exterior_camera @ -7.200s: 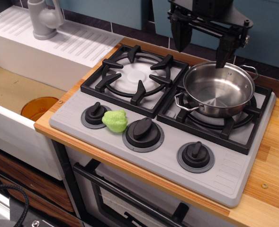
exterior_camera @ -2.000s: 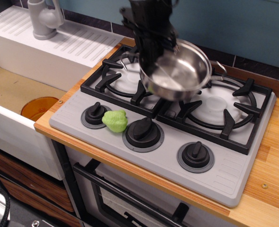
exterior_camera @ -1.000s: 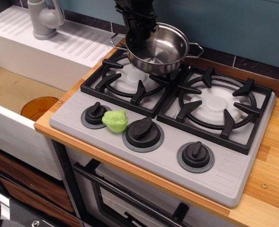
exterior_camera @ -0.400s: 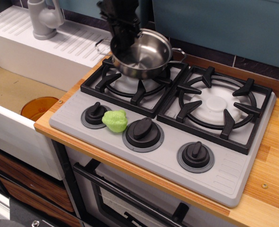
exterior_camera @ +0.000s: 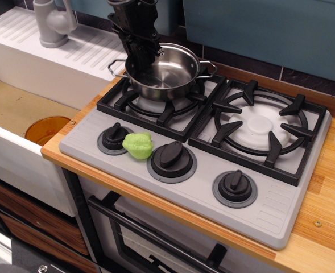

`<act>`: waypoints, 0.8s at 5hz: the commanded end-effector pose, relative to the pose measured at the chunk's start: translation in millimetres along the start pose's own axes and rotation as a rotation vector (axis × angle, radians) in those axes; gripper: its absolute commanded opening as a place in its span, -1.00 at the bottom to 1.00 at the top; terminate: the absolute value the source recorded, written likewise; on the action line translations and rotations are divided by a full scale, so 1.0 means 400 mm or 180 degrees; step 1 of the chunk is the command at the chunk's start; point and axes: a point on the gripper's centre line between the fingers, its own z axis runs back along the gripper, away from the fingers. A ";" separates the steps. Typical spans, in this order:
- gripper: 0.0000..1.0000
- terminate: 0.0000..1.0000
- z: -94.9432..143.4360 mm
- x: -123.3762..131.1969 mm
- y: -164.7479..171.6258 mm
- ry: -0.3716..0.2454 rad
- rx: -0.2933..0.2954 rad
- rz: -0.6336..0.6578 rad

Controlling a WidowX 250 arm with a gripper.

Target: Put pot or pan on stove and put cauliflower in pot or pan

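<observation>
The shiny steel pan point(exterior_camera: 164, 77) is over the left burner grate point(exterior_camera: 156, 105) of the grey stove point(exterior_camera: 201, 187), at its back half, sitting on the grate or just above it. My black gripper point(exterior_camera: 143, 54) comes down from above and is shut on the pan's back left rim. The light-green cauliflower point(exterior_camera: 137, 145) lies on the stove's front panel between the left knob point(exterior_camera: 114, 138) and the middle knob point(exterior_camera: 171, 157). The right burner grate point(exterior_camera: 261, 126) is bare.
A white sink unit with a grey faucet point(exterior_camera: 52, 23) stands at the left, with an orange bowl point(exterior_camera: 46, 128) in the basin. A third knob point(exterior_camera: 234, 186) is at the front right. The wooden counter point(exterior_camera: 326, 187) runs along the right, with an oven door below.
The gripper has carried the pan from the right burner, up and leftward, and lowered it over the left burner. The cauliflower has not moved.
</observation>
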 end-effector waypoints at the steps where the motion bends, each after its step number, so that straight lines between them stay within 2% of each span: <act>1: 1.00 -1.00 0.093 0.037 -0.012 -0.0168 0.0135 0.0001; 4: 1.00 -1.00 0.179 0.051 -0.024 -0.0036 0.0152 0.0031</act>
